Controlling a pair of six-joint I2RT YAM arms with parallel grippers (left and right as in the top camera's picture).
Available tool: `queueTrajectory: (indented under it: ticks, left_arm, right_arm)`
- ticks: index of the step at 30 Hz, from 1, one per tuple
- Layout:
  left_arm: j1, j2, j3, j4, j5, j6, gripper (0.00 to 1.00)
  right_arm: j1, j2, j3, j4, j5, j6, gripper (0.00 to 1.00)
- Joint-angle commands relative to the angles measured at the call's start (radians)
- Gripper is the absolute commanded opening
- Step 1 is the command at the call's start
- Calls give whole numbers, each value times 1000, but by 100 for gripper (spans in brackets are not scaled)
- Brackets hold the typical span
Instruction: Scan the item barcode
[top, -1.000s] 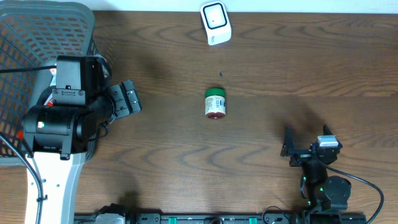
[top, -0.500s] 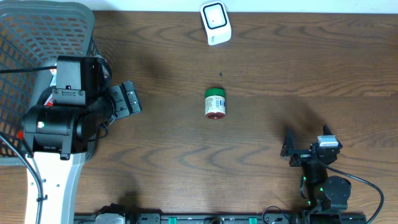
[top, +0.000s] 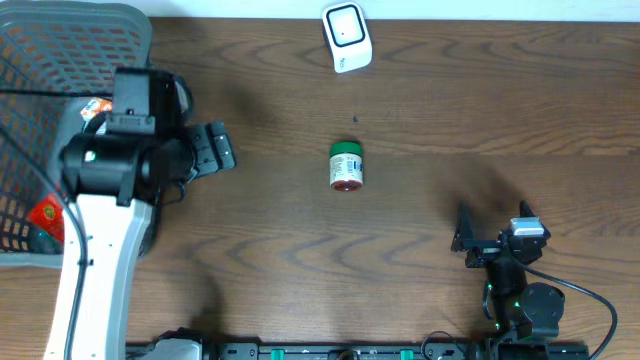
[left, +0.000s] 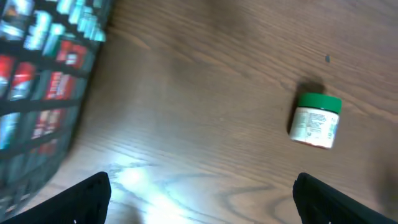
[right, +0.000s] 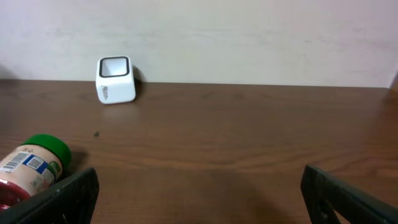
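Observation:
The item is a small jar (top: 346, 166) with a green lid, a white label and red contents, lying on its side mid-table, lid toward the far edge. It also shows in the left wrist view, where the jar (left: 315, 120) is at the right, and low at the left in the right wrist view, the jar (right: 31, 165) with a barcode on its label. A white scanner (top: 346, 37) stands at the far edge; the scanner (right: 115, 79) faces upward. My left gripper (top: 222, 152) is open, well left of the jar. My right gripper (top: 492, 228) is open near the front right.
A dark mesh basket (top: 40, 60) with packaged goods stands at the left edge, beside the left arm; the basket (left: 43, 81) fills the left of the left wrist view. A pale wall (right: 249, 31) rises behind the table.
The left arm has shifted toward the far edge and slightly right, uncovering red packages in the basket. The jar, scanner and right arm have not moved.

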Motion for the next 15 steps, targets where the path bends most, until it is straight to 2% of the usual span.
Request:
queueTrajectory:
  ticks: [1, 6, 7, 8, 9, 10, 11, 15]
  left_arm:
    - [-5, 66, -5, 33, 121, 2, 93]
    - [-6, 118, -5, 61, 153, -10, 94]
    - [-7, 120, -5, 58, 174, -10, 89]
    - [-11, 123, -5, 56, 202, -9, 70]
    - [-18, 124, -5, 57, 214, -9, 45]
    - [-27, 124, -5, 57, 212, -9, 29]
    - [-40, 124, -5, 59, 209, -8, 20]
    - [-82, 124, -5, 61, 197, -5, 19]
  right_arm:
    - [2, -5, -2, -4, -5, 14, 99]
    - [2, -5, -2, -4, -5, 14, 99]
    - [2, -5, -2, -4, -5, 14, 99]
    - [2, -5, -2, -4, -5, 14, 99]
    - [2, -5, -2, -4, -5, 14, 99]
    - [2, -5, -2, -4, -5, 14, 99]
    - [2, -5, -2, -4, -5, 14, 99]
    - [2, -5, -2, -4, -5, 14, 99]
